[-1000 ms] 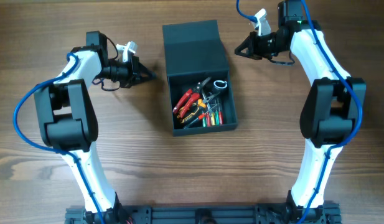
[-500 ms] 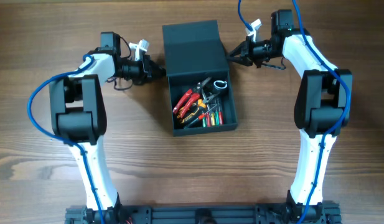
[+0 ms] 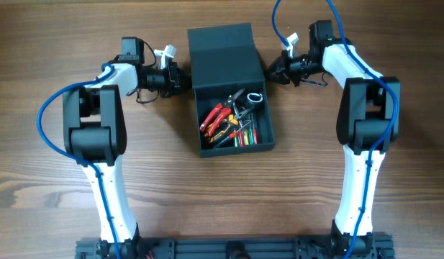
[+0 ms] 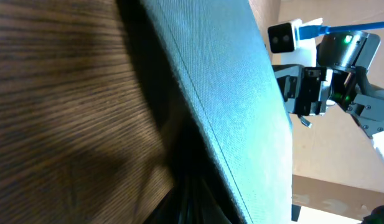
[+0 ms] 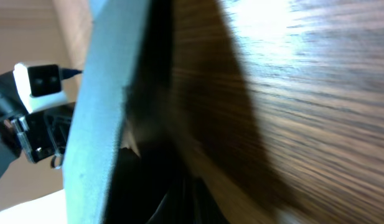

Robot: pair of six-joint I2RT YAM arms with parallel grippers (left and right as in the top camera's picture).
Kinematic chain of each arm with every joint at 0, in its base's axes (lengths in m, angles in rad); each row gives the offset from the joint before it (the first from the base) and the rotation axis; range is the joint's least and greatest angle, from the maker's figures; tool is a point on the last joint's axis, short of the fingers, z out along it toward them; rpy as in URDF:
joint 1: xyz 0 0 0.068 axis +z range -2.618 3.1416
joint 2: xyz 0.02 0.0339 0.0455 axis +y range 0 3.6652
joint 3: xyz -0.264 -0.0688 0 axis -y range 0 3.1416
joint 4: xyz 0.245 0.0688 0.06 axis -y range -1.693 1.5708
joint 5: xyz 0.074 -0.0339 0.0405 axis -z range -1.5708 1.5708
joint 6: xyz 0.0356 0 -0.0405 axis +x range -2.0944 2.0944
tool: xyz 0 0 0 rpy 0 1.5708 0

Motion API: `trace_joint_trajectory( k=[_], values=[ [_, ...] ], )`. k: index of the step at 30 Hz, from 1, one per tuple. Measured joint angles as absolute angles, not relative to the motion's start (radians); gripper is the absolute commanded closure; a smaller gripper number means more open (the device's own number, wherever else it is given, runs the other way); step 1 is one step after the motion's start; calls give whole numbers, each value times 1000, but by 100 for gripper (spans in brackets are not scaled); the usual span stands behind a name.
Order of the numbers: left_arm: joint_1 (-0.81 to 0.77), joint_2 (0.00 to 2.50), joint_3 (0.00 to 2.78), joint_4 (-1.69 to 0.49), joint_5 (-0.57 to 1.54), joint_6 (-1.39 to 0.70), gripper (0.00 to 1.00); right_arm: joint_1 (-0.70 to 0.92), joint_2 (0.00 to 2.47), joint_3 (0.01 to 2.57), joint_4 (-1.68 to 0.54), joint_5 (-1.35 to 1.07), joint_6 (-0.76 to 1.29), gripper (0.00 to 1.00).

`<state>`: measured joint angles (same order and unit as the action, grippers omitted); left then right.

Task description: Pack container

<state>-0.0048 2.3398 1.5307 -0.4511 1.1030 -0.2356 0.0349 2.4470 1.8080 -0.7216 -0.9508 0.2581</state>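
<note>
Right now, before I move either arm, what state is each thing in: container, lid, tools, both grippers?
container: open, upright.
lid: swung back on the far side.
hand tools: piled inside the container.
left gripper: at the lid's left edge; shut.
right gripper: at the lid's right edge; shut.

Left gripper (image 3: pixel 180 78), right gripper (image 3: pixel 269 73): tips at container (image 3: pixel 223 52) sides, jaws shut, contact unreadable overhead (right wrist view blurred, both show the lid's edge and bare table). Tools (image 3: pixel 232 121) inside: jumbled, pliers and small screwdrivers among them, other types too small to tell.
</note>
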Motion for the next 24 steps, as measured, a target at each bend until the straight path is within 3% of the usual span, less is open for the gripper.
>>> trace_joint_trajectory(
  k=[18,24],
  values=[
    [-5,2339,1542,-429,1207,-254,96,51,2447,1960,-735,-1076,174,96],
    [-5,2275,1542,-474,1198,-258,96,50,2450,2042,-876,-1061,104,96]
  ],
)
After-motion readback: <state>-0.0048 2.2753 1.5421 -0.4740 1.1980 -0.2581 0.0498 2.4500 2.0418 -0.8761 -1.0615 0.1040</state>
